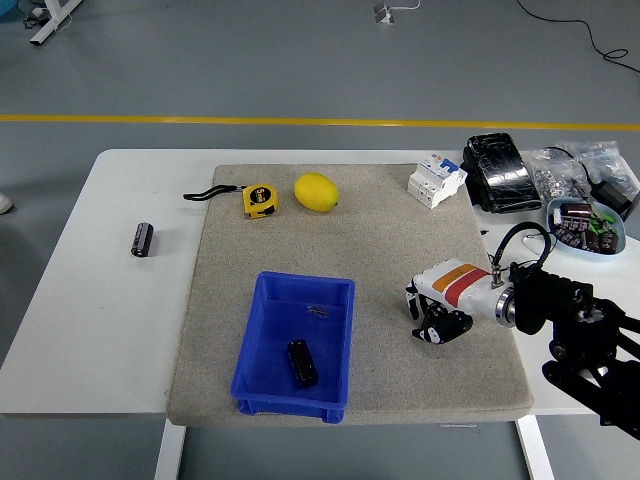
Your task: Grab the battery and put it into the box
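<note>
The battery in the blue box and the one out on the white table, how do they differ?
The battery in the box lies on the blue box floor, tilted slightly from the box's long sides. The battery on the table lies on bare white tabletop, left of the mat, nearly straight front to back. Both are dark cylinders lying flat, with no robot hand on either.

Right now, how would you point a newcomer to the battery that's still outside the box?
Start at the grey mat covering the middle of the white table, then look left to the bare strip beside it. A small black cylinder, the battery, lies there alone; the other black battery sits inside the blue box.
</note>
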